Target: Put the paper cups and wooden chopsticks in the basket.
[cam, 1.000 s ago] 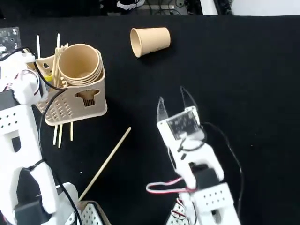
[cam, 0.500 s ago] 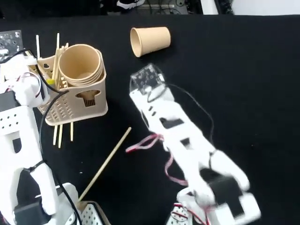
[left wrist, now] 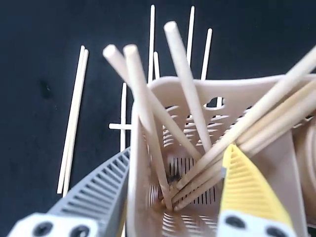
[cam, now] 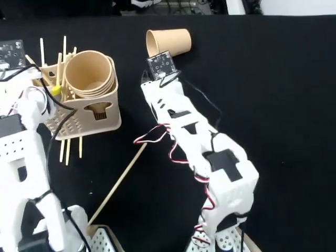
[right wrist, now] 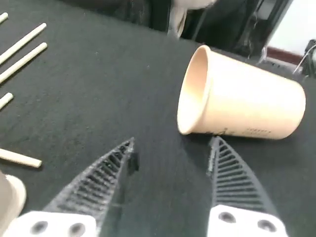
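Right end effector [right wrist: 172,143]: jaws spread apart and holding nothing, low over the black counter [cam: 273,94].
Fallen paper cup [right wrist: 242,106]: on its side on the counter, just ahead of the right end effector's fingertips, with its open mouth turned across the line of the jaws. One fingertip [right wrist: 216,144] sits just beside the cup's rim and lower wall; I cannot tell if it touches. In the high view the cup [cam: 170,42] lies just beyond the tip of the outstretched right arm.
Left end effector [left wrist: 177,153]: jaws apart and clamped on nothing, straddling a wall of the basket [cam: 94,113]. The grey finger is outside against the wall, the yellow finger inside the compartment.
Chopsticks in the basket [left wrist: 187,84]: a loose bundle standing tilted in the compartment between the left end effector's fingers, with the ends fanning out above the rim.
Stacked paper cups [cam: 89,71]: upright and nested in the basket's other compartment, just beside the left end effector.
Loose chopsticks [left wrist: 74,113]: flat on the counter below and beyond the left end effector, outside the basket.
Single chopstick [cam: 118,181]: lying diagonally on the counter between the two arms, well behind the right end effector.
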Robot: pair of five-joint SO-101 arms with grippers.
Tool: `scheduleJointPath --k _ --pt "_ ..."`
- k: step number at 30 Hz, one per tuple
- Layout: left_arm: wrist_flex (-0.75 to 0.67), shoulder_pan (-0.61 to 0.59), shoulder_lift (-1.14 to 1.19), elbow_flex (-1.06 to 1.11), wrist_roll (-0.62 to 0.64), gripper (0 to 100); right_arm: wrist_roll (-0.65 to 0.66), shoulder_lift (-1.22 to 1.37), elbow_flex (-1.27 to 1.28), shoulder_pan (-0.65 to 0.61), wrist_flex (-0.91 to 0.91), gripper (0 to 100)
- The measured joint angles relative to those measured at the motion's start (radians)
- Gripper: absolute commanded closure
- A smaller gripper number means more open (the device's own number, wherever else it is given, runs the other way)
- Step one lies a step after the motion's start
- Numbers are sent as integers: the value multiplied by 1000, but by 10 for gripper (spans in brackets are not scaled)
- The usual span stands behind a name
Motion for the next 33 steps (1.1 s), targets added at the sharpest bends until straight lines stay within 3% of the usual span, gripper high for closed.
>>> scheduleJointPath --k 2,6,11,19,22,26,30,33 --pt "-6 0 0 5 0 737 0 -12 12 0 2 808" --pt "-6 0 0 8 0 737 54 -112 86 14 -15 992" --pt "18 0 -25 0 34 737 273 -322 279 18 -18 982" --pt "321 2 -196 -247 69 737 318 -867 717 78 -6 975" --pt "427 5 -253 -393 66 737 344 -1109 787 166 149 975" --pt "517 63 -265 -629 109 734 347 -1415 784 279 526 975" --pt "476 250 -180 -778 161 733 356 -1613 772 348 885 975" --pt "382 400 -28 -839 172 732 356 -1680 779 393 1026 975"
